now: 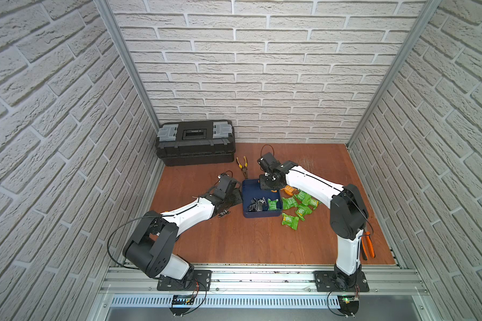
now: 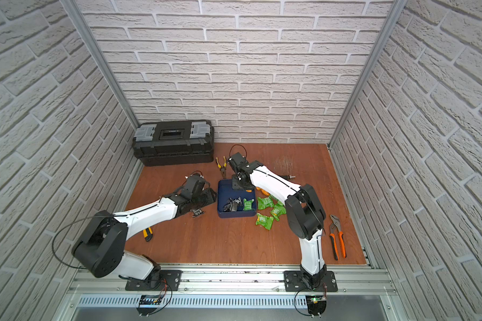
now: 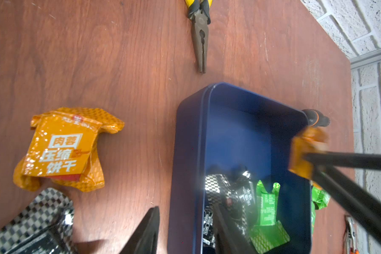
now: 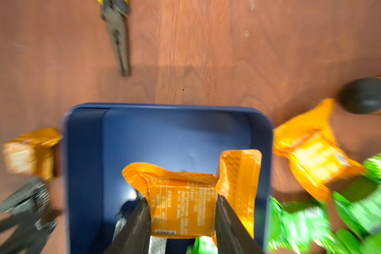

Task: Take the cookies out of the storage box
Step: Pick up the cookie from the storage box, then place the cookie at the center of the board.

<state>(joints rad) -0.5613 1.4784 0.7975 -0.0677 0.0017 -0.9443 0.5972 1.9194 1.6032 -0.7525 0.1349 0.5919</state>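
At the table point(image 1: 234, 244) centre sits the box point(image 1: 262, 214), navy and low-walled. Over its 1 o'clock corner the right pincer point(image 4: 182, 199) is clenched on an orange packet point(image 4: 185, 184), one finger against each side edge, the foil hanging above the blue floor. Black packets point(image 1: 254, 207) and one green packet point(image 1: 272, 204) lie inside along the 6 o'clock wall. Outside, just beside the 3 o'clock wall, a heap of green cookies point(image 1: 298, 207) spreads over the table, with one loose orange packet point(image 1: 288, 190) at the heap's 12 o'clock end. At the box's 9 o'clock side the left pincer point(image 3: 185, 207) stands with jaws parted astride the wall, one finger point(image 3: 150, 228) outside and the other inside; whether they pinch the wall I cannot tell. Close to that pincer, on the table, lie a second orange packet point(image 3: 62, 149) with white print up and a checkered packet point(image 3: 31, 220) in black and silver. Yellow pliers point(image 3: 200, 37) lie at the box's 12 o'clock, nose pointing toward it. A black toolbox point(image 1: 195, 150) with grey latches fills the table's 10 o'clock corner, against the brick wall. Orange pliers point(image 2: 333, 226) lie at the table's 4 o'clock edge, beside the right arm.
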